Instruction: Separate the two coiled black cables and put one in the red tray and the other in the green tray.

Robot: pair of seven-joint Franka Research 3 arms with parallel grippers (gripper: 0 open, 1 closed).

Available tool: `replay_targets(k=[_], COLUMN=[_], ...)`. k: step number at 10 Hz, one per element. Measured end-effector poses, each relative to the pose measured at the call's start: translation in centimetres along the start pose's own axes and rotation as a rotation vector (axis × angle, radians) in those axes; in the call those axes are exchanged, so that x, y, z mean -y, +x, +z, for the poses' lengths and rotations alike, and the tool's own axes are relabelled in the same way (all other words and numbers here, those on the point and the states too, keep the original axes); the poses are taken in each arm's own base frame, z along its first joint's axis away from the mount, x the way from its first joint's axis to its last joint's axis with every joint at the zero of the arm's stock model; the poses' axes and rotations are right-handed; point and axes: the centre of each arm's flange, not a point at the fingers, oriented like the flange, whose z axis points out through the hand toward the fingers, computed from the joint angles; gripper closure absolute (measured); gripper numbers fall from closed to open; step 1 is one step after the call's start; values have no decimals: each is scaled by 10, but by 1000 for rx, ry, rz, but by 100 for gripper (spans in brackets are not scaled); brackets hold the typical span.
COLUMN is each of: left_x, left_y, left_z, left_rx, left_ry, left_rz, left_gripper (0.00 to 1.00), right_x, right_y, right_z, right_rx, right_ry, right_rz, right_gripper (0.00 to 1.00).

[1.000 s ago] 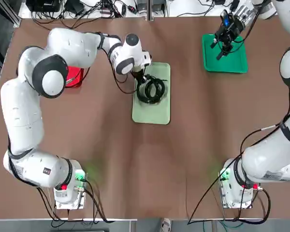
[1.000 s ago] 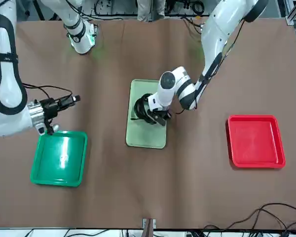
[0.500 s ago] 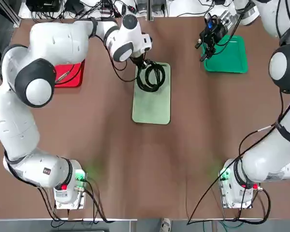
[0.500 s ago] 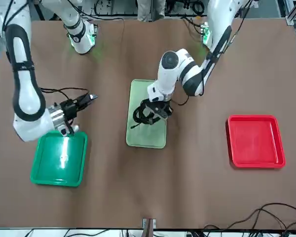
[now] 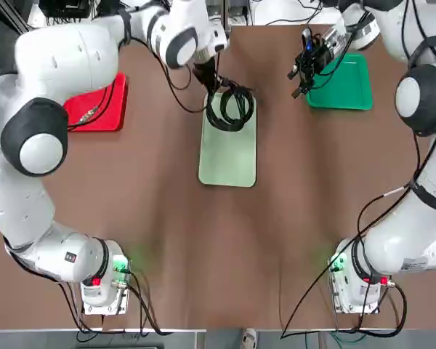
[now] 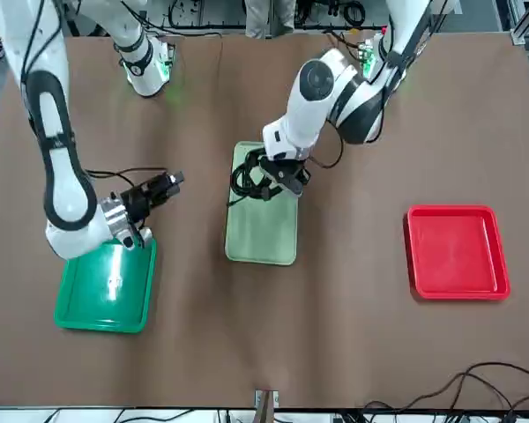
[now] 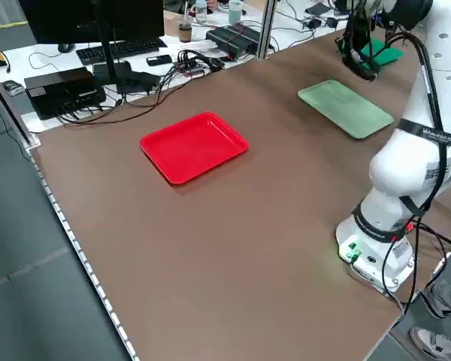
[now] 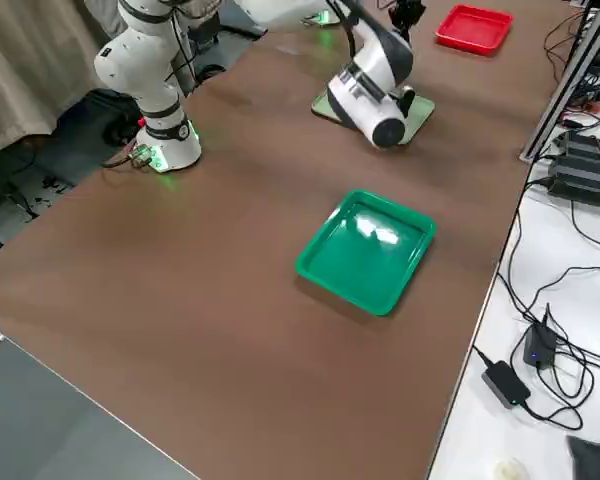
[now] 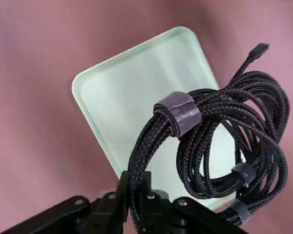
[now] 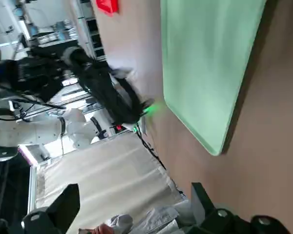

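Holding both coiled black cables [image 9: 219, 141] pinched in our left tool [image 9: 136, 204] above the pale tray [image 5: 228, 156], right tool [image 6: 163, 188] spread; red tray [image 6: 456, 252], green tray [image 6: 106, 282] unfilled

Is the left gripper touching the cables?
Touching. The left wrist view shows the left gripper shut on the black cables, which hang lifted above the pale green tray.

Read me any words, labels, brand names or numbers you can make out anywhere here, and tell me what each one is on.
None can be read.
Left arm: a dark band with small lettering, too small to read.
Left arm base: a small square mark, too small to read.
Cables, pale green tray, red tray and green tray: no print visible.
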Motion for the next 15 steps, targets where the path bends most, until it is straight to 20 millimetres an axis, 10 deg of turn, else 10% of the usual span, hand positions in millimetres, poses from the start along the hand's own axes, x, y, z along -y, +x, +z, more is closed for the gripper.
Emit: replay_targets(k=[5,15], left_x=[-6,-13], left_y=[20,47], left_z=[-36,-14], left_rx=[-38,-17], left_ry=[-109,-196], left_rz=[-38,-105], left_gripper=[88,88], right_x=[12,43], right_y=[24,22], right_z=[50,68], right_rx=[5,58], right_ry=[116,226], right_rz=[-108,-52], right_gripper=[1,10])
